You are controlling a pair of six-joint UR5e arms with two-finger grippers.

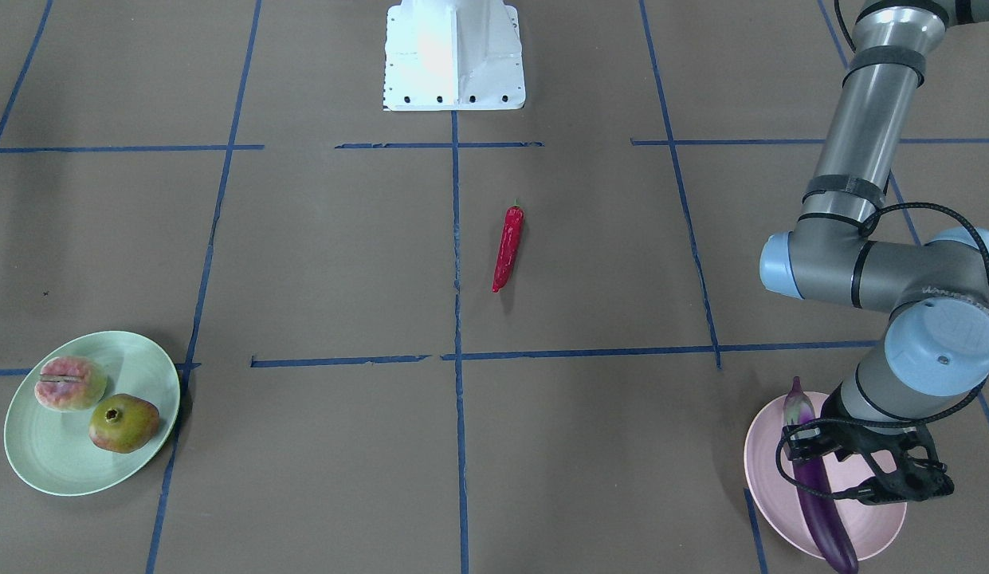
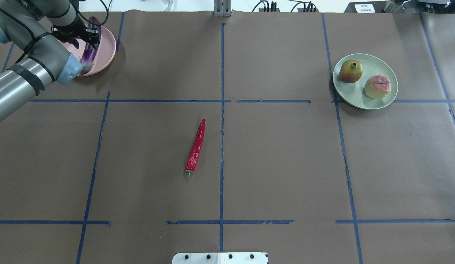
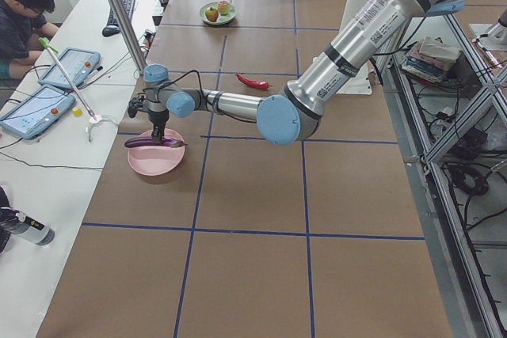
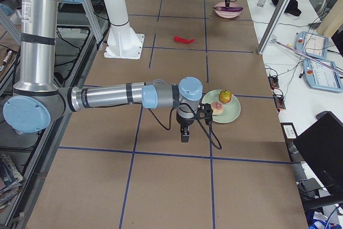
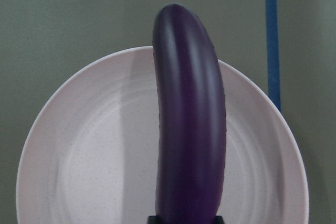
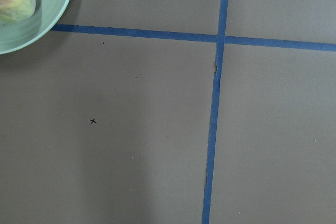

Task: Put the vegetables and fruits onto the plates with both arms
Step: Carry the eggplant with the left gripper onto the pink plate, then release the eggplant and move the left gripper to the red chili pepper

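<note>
The long purple eggplant [image 1: 822,510] is seen clamped in the left gripper [image 1: 809,446] at the lower right of the front-facing view, the jaws closed across it nearer the stem end. It is held lengthwise over the pink plate [image 1: 761,470]. In the left side view it appears to be carried level and just clear of the dish, though contact cannot be ruled out. Its dark tip overhangs the rim, the vegetable being longer than the plate is wide. The hold near one end is judged to let the body be laid across the middle.

At the lower left, the peach [image 1: 70,383] and the pomegranate [image 1: 124,422] are set side by side on the green plate [image 1: 32,470], the fruit sorted apart from the vegetables. The red chili pepper [image 1: 508,249] lies on the bare table near the centre, well apart from both plates, so one vegetable is judged outstanding.

The right gripper [image 4: 185,135] is hung low over the table just beside the green plate; whether its jaws are apart or together cannot be told.
</note>
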